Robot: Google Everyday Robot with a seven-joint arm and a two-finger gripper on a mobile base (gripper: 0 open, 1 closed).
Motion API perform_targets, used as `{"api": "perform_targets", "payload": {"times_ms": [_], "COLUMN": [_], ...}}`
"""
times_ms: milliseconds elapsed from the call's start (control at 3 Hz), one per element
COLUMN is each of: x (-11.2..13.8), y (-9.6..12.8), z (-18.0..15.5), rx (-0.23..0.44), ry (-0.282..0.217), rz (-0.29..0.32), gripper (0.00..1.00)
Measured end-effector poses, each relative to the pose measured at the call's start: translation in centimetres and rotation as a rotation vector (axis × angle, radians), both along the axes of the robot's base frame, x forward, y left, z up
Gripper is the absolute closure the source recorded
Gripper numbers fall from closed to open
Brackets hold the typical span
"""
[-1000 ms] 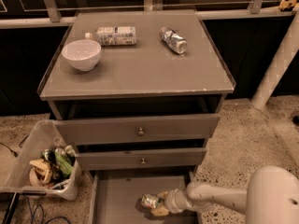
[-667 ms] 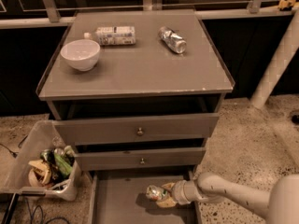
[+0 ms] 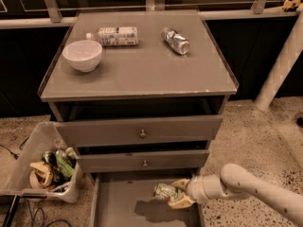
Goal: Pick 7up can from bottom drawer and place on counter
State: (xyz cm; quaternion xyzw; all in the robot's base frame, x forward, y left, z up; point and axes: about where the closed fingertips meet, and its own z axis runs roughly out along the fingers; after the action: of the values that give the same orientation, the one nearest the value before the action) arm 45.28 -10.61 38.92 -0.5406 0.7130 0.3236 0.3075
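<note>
7up can (image 3: 163, 191) clamped in gripper (image 3: 173, 194) — held above bottom drawer (image 3: 118, 208) floor.

You've got one camera, high in front of the cabinet (image 3: 142, 132), fairly close, tilted down over the surface (image 3: 142, 72) to the bottom drawer (image 3: 116, 205); gripper (image 3: 174, 193) sits low right, clamping the 7up can (image 3: 164, 191).

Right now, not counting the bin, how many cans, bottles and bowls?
Cans: 2, the 7up can in the gripper over the bottom drawer, the silver can on the counter.
Bottles: 1, the clear bottle.
Bowls: 1, the white bowl.
Total: 4.
</note>
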Motion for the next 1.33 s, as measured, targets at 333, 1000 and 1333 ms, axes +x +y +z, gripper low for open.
{"api": "perform_targets", "payload": {"times_ms": [333,1000,1333], "x": [-2.1,-0.4,-0.7], "y": [-0.1,4.2,4.0], "z": [5.4,14.1,13.5], "rx": [-0.071,-0.343,-0.341], "ry": [-0.027,-0.115,-0.114], "rz": [-0.053,-0.187,-0.178], "gripper": [1.00,1.00,1.00]}}
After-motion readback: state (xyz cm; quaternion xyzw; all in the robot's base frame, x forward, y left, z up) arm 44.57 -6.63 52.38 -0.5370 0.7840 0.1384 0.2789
